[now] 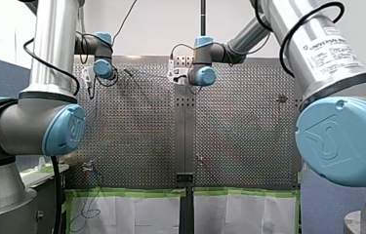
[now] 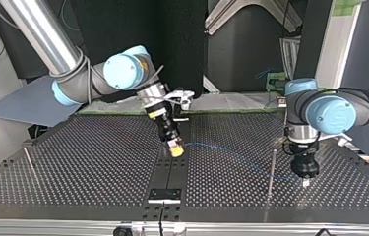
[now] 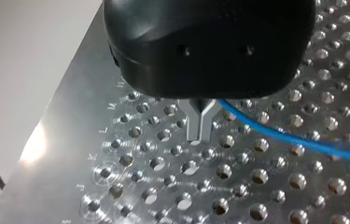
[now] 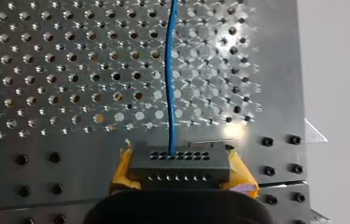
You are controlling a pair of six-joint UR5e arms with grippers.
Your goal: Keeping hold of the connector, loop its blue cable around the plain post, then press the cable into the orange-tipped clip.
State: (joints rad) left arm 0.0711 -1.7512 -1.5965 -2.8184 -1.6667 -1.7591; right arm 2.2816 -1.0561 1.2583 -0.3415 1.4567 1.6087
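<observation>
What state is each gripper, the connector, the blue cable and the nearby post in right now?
right gripper, shut on the connector, yellow pads at its sides.
connector, held, blue cable plugged into it.
blue cable, running between both grippers, no loop visible around the post.
left gripper, metal fingers shut on the blue cable.
post, upright, the cable crossing it in the top view.

two claws (image 2: 175, 148) (image 2: 306, 183), one connector (image 4: 179, 164), one cable (image 4: 171, 70) (blue)

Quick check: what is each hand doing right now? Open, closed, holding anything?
Left hand: closed, metal fingers pinched together on the blue cable.
Right hand: closed on the connector, with a yellow pad on each side.
</observation>
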